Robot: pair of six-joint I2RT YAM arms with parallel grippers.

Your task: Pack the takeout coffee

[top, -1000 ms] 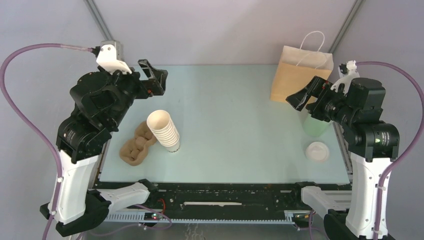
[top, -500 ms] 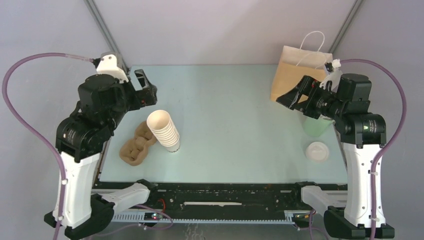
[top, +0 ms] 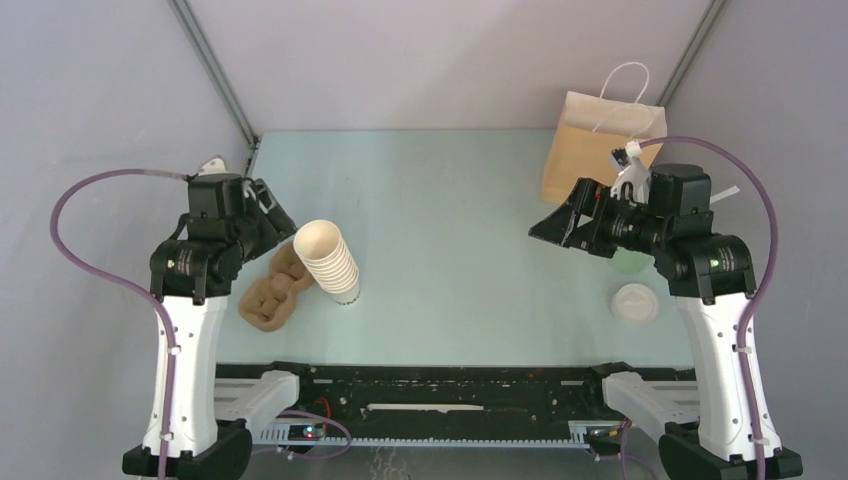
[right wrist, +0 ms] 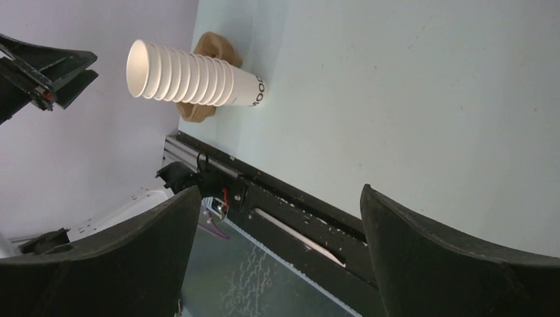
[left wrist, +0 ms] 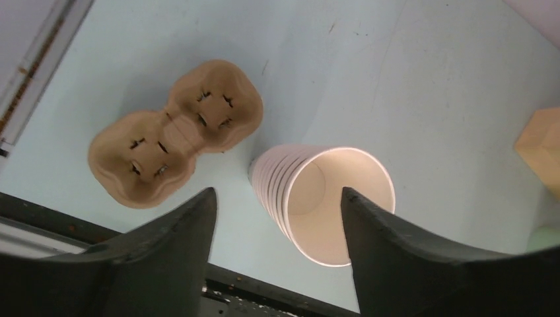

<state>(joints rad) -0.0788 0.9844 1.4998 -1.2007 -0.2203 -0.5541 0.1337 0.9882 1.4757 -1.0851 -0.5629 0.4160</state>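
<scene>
1. Top view: the 2 arms have swung inward. The left gripper (top: 272,208) hangs beside the tall stack of nested cream paper cups (top: 330,262), and the right gripper (top: 558,215) is near the brown paper bag (top: 598,150). I see no lidded coffee cup anywhere.
2. Left wrist: jaws wide and empty above the stack, with the brown pulp cup carrier (left wrist: 173,135) just beside it.
3. Right wrist: jaws wide, empty. I'd expect a light, crushable cup, so hold its wall gently.

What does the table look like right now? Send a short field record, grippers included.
cup stack: nested, standing mouth up, left side
pulp carrier: brown, two pockets, empty, left of the stack
paper bag: upright, far right
white lid: lying near the right edge
lidded cup: none in view
left gripper: open, empty, raised beside the stack
right gripper: open, empty, raised near the bag
</scene>
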